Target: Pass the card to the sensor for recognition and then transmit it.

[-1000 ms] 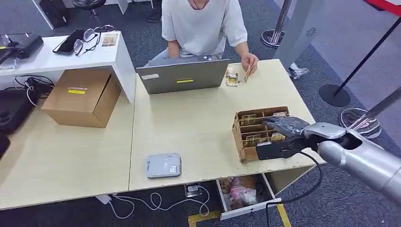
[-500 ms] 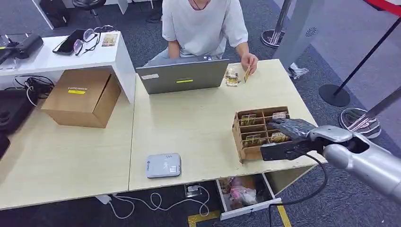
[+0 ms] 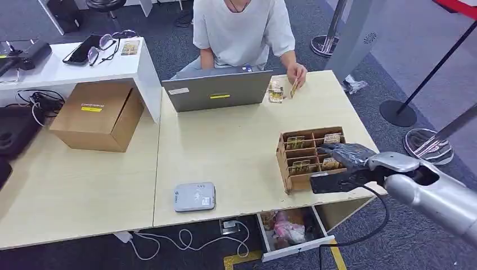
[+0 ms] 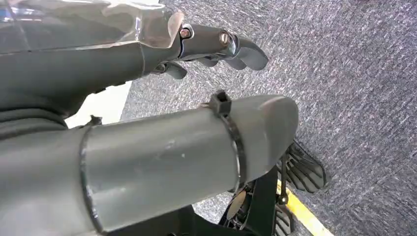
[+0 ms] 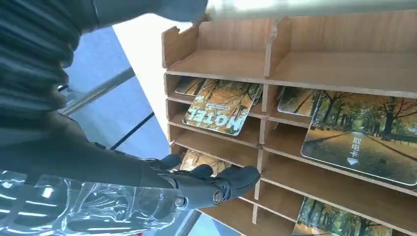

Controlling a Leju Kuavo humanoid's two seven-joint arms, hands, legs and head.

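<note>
A wooden card rack stands at the table's right front, with picture cards in its slots. My right hand hovers over the rack's right side and holds nothing. In the right wrist view its dark fingertips reach the edge of a slot with a card in it, while the thumb stays apart from them. A "HOTEL" card and a card with an arrow lie in other slots. The grey card sensor lies near the table's front edge. My left hand hangs over the carpet, holding nothing.
A person sits at the far side behind a laptop and holds a card upright on the table. A cardboard box stands at the left. An open drawer juts out under the table.
My right hand has slid a little to the right and lower along the rack's near side. The person and the sensor have not moved.
</note>
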